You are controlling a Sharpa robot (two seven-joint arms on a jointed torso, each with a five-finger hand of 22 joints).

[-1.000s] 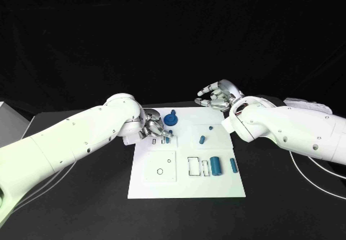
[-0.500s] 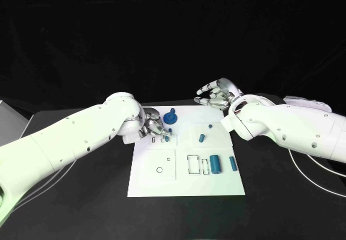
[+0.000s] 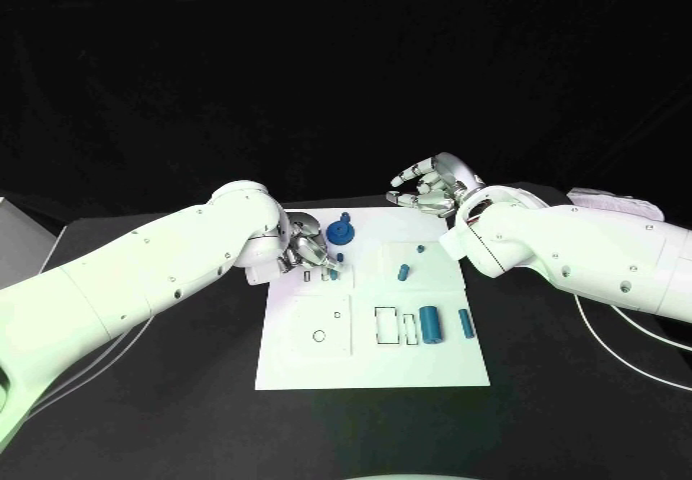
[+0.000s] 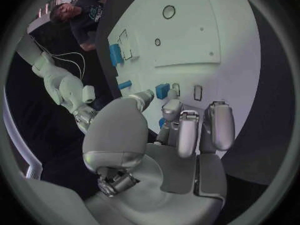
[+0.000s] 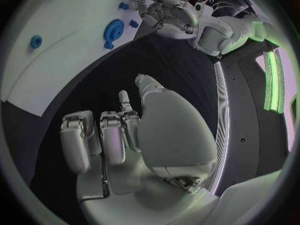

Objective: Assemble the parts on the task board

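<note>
Blue small part [image 4: 162, 90] just beyond left hand [image 3: 306, 250] fingertips, fingers loosely curled, apparently empty; seating it next. Right hand [image 3: 430, 187] raised, fingers curled, empty.

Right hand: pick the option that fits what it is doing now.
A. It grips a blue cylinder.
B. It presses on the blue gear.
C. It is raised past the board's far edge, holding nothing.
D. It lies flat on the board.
C: the right hand is raised beyond the far edge of the task board, its fingers curled around nothing.
</note>
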